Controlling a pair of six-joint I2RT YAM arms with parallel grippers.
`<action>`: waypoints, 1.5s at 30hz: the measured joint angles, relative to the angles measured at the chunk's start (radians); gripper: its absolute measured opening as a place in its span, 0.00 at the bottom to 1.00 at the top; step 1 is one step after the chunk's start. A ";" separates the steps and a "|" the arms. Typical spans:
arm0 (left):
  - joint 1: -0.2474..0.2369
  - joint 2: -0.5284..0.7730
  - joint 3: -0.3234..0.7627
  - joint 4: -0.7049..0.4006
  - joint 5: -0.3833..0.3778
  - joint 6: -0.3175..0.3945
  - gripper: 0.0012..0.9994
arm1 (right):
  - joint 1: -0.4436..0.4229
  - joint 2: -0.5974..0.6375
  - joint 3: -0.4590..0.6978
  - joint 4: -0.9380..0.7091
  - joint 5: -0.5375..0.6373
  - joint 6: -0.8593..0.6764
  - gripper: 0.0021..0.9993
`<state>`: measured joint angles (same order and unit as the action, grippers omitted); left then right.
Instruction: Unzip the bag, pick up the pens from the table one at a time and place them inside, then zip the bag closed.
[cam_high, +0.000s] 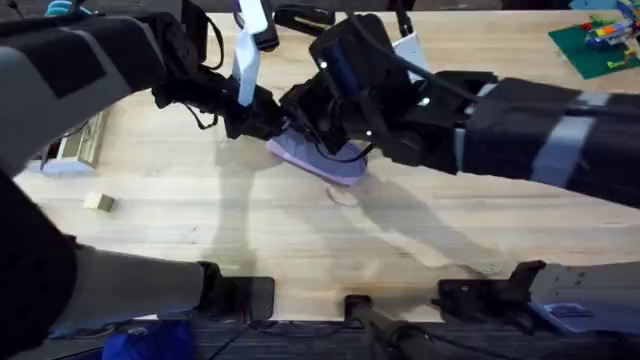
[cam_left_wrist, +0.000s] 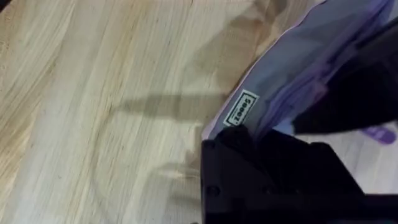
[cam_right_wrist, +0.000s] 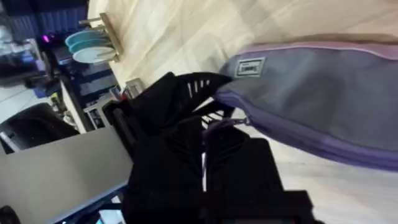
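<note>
The bag (cam_high: 330, 160), a lavender and grey-blue pouch, lies in the middle of the table (cam_high: 300, 230), partly under both arms. My left gripper (cam_high: 266, 122) reaches in from the left. In the left wrist view it (cam_left_wrist: 244, 138) is shut on the end of the bag (cam_left_wrist: 298, 68), next to the white label (cam_left_wrist: 240, 109). My right gripper (cam_high: 306, 126) meets it from the right. In the right wrist view it (cam_right_wrist: 210, 130) is shut on the purple zipper pull (cam_right_wrist: 225, 122) at the same end of the bag (cam_right_wrist: 311, 93). The pens are hidden.
A green brick plate (cam_high: 598, 42) lies at the far right corner. A small wooden block (cam_high: 98, 203) and a pale flat object (cam_high: 68, 150) sit at the left. A rack with teal plates (cam_right_wrist: 93, 45) stands farther off.
</note>
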<state>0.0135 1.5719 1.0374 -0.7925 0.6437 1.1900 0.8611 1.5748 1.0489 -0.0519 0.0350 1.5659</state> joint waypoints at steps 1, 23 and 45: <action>0.000 0.000 0.000 0.000 0.000 0.000 0.04 | 0.000 0.007 0.000 0.015 -0.002 0.000 0.03; 0.013 0.000 0.005 0.012 -0.026 0.000 0.04 | 0.001 0.116 -0.001 0.205 -0.013 0.024 0.03; 0.006 0.000 0.006 0.004 -0.011 0.000 0.04 | -0.084 0.014 -0.001 0.126 -0.039 -0.075 0.49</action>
<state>0.0196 1.5719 1.0431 -0.7881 0.6327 1.1900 0.7774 1.5892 1.0481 0.0739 -0.0043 1.4913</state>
